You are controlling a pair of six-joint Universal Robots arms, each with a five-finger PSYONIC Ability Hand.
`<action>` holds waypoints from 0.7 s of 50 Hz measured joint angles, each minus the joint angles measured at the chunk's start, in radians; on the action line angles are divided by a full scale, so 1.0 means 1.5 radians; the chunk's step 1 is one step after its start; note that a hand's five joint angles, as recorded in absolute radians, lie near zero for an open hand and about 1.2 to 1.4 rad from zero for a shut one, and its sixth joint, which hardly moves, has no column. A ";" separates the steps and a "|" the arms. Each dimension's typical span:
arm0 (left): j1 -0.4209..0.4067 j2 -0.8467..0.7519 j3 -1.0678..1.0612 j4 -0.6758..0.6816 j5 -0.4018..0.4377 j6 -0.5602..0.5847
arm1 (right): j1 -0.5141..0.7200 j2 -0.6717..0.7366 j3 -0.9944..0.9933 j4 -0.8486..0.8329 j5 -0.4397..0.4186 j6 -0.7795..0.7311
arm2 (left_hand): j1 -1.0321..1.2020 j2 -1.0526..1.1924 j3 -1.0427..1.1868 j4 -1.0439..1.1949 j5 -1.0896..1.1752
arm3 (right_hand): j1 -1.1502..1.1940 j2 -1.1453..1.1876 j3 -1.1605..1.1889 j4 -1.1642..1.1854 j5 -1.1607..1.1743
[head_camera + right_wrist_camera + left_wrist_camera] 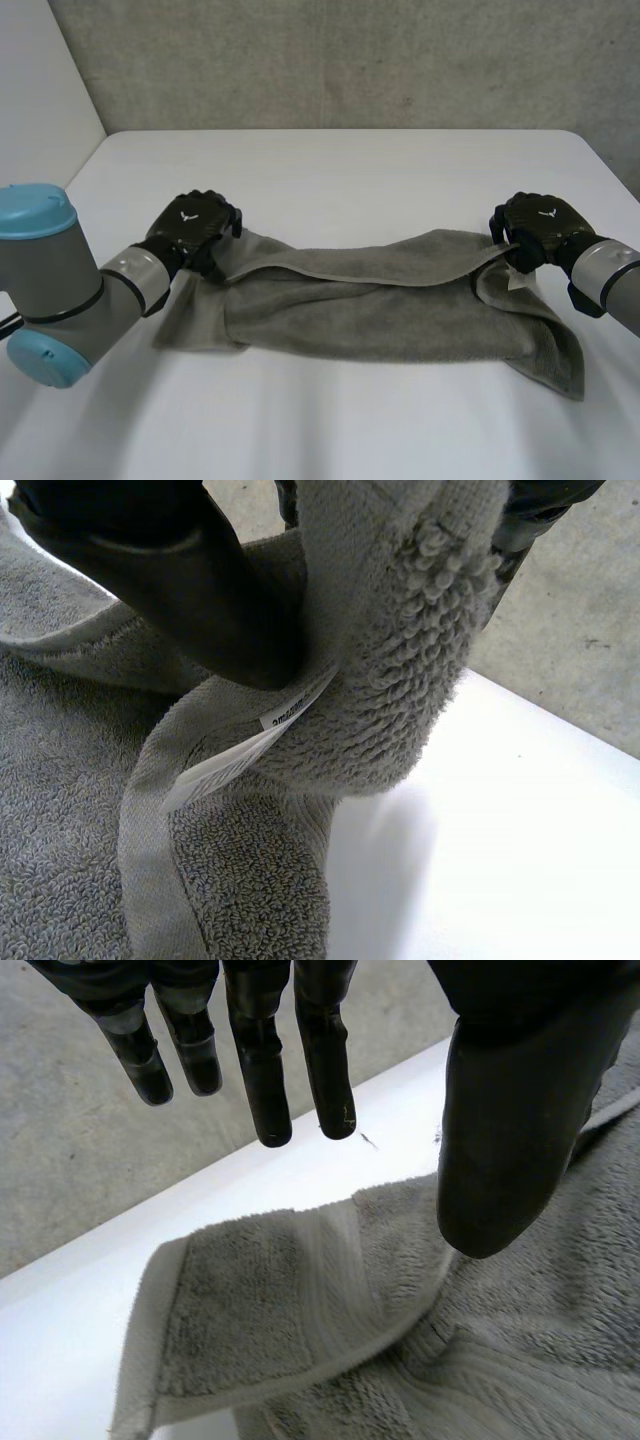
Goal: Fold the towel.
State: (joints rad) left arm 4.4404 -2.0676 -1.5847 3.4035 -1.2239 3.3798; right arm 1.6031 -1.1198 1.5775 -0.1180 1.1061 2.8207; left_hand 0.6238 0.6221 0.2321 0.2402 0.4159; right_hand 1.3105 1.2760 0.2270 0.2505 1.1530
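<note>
Two hands sit at the far edge of the grey towel (380, 310), one at each end of it. The towel lies long and rumpled, with the white table (330, 160) bare all round it and a far strip that looks doubled over the rest.

The right hand (535, 228) is at the towel's right far corner. Its wrist view has the thumb (190, 600) clamping a bunched roll of pile against the fingers, with the white care label (235, 750) hanging just under the pinch. The left hand (192, 228) is over the towel's left far corner. Its fingers (265, 1080) are straight and stand apart from the thumb (510, 1120), holding nothing, and the corner lies turned over beneath the fingertips.

The main risk is a lopsided pull. If the right hand draws its corner across while the left end lies free, the towel would likely swing and drag, leaving a skewed fold. The left corner is doubled, so a grasp there might catch just the upper flap. The thick bunch on the right could also roll out from under the thumb.
</note>
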 measured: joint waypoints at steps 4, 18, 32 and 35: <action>0.000 -0.013 0.002 -0.002 0.004 0.021 | 0.000 0.000 0.000 0.000 0.000 0.000 | 0.000 0.000 0.000 0.000 0.000 | 0.000 0.000 0.000 0.000 0.000; -0.007 -0.088 0.030 0.003 -0.005 0.138 | 0.000 0.002 0.000 -0.001 0.000 0.000 | 0.000 0.000 0.000 0.000 0.000 | 0.000 0.000 0.000 0.000 0.000; -0.026 -0.172 0.146 0.003 -0.054 0.129 | 0.000 0.005 0.000 -0.001 0.000 0.000 | 0.110 0.112 0.000 0.000 0.122 | 0.000 0.000 0.000 0.000 0.000; -0.026 -0.172 0.158 0.004 -0.056 0.118 | 0.000 0.006 0.000 -0.001 0.000 0.000 | 0.148 0.152 0.000 0.000 0.160 | 0.000 0.000 0.000 0.000 0.000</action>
State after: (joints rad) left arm 4.4017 -2.3263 -1.3479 3.4090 -1.3086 3.5565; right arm 1.6030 -1.1110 1.5769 -0.1196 1.1061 2.8210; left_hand 0.8464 0.8503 0.2321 0.2402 0.6567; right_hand 1.3104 1.2762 0.2270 0.2505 1.1530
